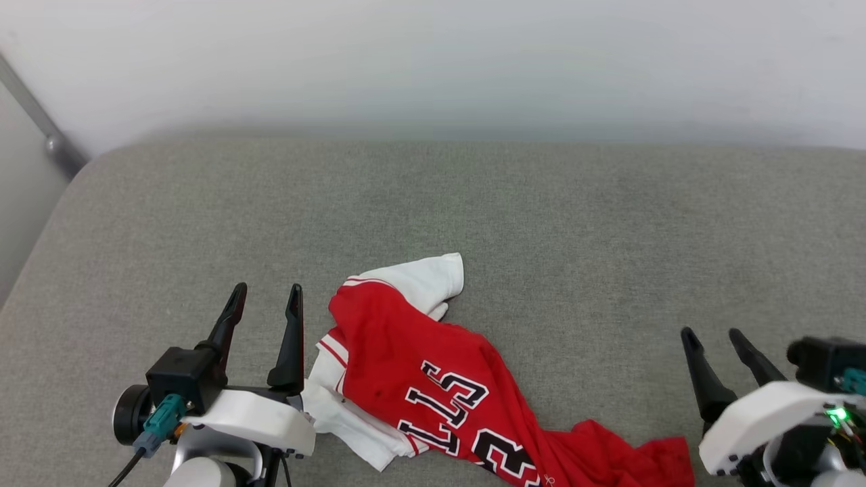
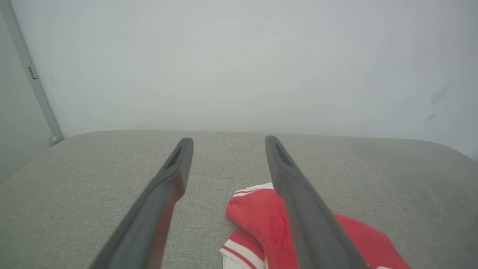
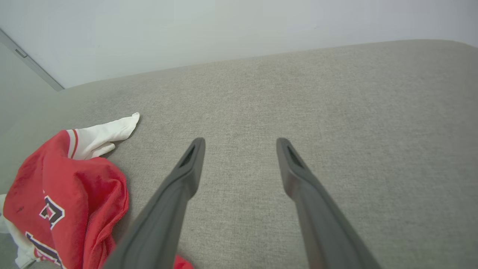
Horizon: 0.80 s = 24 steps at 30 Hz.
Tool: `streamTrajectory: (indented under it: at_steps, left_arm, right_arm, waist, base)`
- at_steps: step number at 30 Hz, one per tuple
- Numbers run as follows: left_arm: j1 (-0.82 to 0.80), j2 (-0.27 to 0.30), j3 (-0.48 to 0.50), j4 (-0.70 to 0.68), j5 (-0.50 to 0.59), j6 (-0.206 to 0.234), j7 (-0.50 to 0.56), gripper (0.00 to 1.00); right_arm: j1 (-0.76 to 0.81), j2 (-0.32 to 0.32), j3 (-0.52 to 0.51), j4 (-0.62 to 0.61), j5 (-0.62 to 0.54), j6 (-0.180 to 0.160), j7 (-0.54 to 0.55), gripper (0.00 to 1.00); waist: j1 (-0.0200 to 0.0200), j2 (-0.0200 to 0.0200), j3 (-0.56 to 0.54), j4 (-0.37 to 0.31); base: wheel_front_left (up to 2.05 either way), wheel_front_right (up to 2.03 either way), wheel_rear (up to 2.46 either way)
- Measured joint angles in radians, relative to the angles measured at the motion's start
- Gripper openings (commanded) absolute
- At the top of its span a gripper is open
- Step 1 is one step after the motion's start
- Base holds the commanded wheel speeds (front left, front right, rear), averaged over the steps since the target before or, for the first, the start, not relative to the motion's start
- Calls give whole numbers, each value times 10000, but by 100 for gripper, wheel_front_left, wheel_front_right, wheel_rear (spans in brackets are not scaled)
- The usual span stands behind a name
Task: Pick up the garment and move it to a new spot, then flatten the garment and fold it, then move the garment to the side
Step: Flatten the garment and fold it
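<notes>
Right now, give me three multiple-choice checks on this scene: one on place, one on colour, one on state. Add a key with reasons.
1. In the head view, on which side of the left pincer does the jersey lie?
A. its right
B. its left
C. beyond it, against the wall

2. What colour is the sleeve at the jersey's far end?
A. blue
B. white
C. black

3. How do the left and right pincer stand?
A. both open, empty
B. left shut on the jersey
C. both shut

Key:
1 A, the red cloth sits just right of that pincer.
2 B, the sleeve is plainly white.
3 A, each pincer's jaws stand apart, gripping nothing.
</notes>
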Motion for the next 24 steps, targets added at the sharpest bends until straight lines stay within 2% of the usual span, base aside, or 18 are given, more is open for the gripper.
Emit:
streamTrajectory:
  at_steps: [3, 11, 15, 16, 24]
  left_arm:
    - [-32, -25, -4, -159, 31, 33, -6, 100]
    - [-674, -268, -148, -362, 94, -113, -130, 100]
    - [-1141, -403, -184, -293, 123, -366, -230, 100]
    - [-1466, -529, -213, -151, 163, -543, -274, 100]
    - [-2049, -966, -263, 207, 274, -926, -357, 100]
  right_arm:
    - [-675, -180, 328, 575, 242, 0, 385, 100]
    - [-3568, -694, 2079, 2984, 894, 0, 1615, 100]
    - [-5212, -652, 2920, 4228, 1258, 0, 2117, 100]
    - [-6350, -550, 3549, 5193, 1409, 0, 2560, 100]
    - [-8723, -353, 4826, 7292, 1718, 2, 3513, 100]
  waist:
    - [0, 0, 219, 58]
    - [1, 0, 1128, 415]
    - [0, 0, 1719, 706]
    - [1, 0, 2157, 940]
    - [1, 0, 3094, 1622]
  base:
    - [0, 0, 0]
    - [0, 0, 0]
    - [0, 0, 0]
    - [0, 0, 0]
    - [0, 0, 0]
